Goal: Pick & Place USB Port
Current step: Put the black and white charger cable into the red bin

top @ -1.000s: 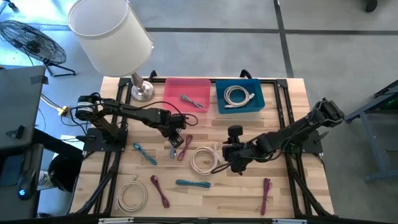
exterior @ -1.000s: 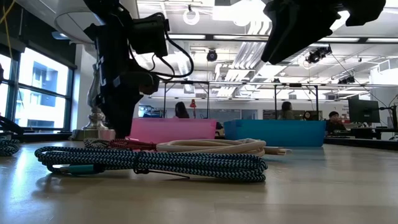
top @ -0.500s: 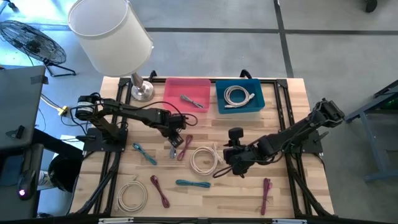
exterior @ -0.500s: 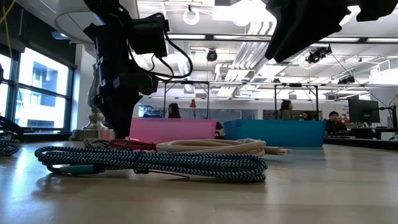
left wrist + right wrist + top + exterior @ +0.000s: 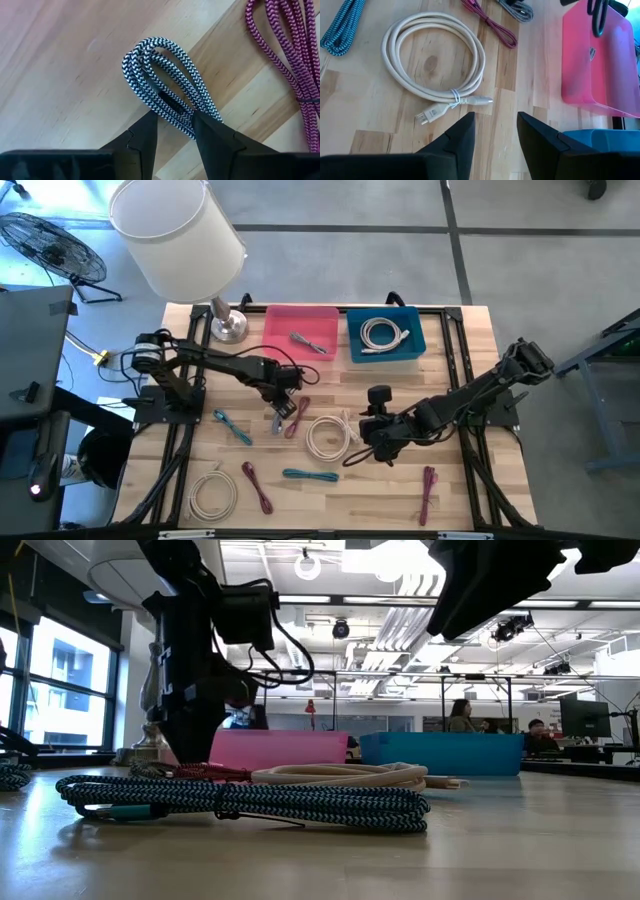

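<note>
Little has been moved since before. Left tool (image 5: pixel 172 131) is coming down, part open, around the grey cable (image 5: pixel 167 97) near the pink bin (image 5: pixel 301 334); right tool (image 5: pixel 495 131) is held open, gripping nothing.

On the bench (image 5: pixel 460 480) stand 2 bins: 1 pink bin (image 5: pixel 300 325) and 1 blue bin (image 5: pixel 385 350). There are 10 bundled cables: 3 white (image 5: pixel 325 435), 3 magenta (image 5: pixel 428 492), 2 teal (image 5: pixel 310 475) and 2 grey braided (image 5: pixel 278 418), counting 1 grey in the pink bin and 1 white in the blue. 1 lamp (image 5: pixel 180 240) stands at a bench corner.
</note>
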Robot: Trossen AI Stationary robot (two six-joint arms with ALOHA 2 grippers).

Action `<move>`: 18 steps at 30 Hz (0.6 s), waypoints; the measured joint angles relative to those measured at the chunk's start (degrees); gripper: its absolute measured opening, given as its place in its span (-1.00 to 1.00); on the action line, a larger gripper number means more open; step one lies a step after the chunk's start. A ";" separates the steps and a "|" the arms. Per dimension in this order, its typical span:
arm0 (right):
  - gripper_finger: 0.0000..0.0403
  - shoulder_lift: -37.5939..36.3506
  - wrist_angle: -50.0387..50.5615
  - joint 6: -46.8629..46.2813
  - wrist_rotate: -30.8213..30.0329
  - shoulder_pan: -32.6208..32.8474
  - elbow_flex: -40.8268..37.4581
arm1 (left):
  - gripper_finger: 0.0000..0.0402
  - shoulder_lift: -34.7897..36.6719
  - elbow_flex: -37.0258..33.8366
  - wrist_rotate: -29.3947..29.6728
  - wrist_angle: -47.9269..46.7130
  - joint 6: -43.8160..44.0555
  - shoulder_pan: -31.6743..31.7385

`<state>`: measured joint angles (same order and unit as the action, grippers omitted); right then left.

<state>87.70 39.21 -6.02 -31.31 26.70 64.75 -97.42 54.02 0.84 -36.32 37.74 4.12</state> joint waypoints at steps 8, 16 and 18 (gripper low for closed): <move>-0.32 0.00 0.00 -0.25 0.00 0.00 0.00 | -0.56 -1.80 -0.07 1.12 1.48 -3.18 0.00; -0.32 0.00 0.32 -1.05 0.00 0.00 0.00 | -0.97 -1.92 -0.10 3.17 2.56 -9.50 -0.07; -0.32 0.00 0.99 -1.08 -0.08 0.00 0.00 | -0.97 -1.09 0.82 3.17 1.49 -10.67 -0.12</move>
<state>87.70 40.21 -7.11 -31.39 26.70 64.75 -98.52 54.83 4.01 -34.83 27.06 4.00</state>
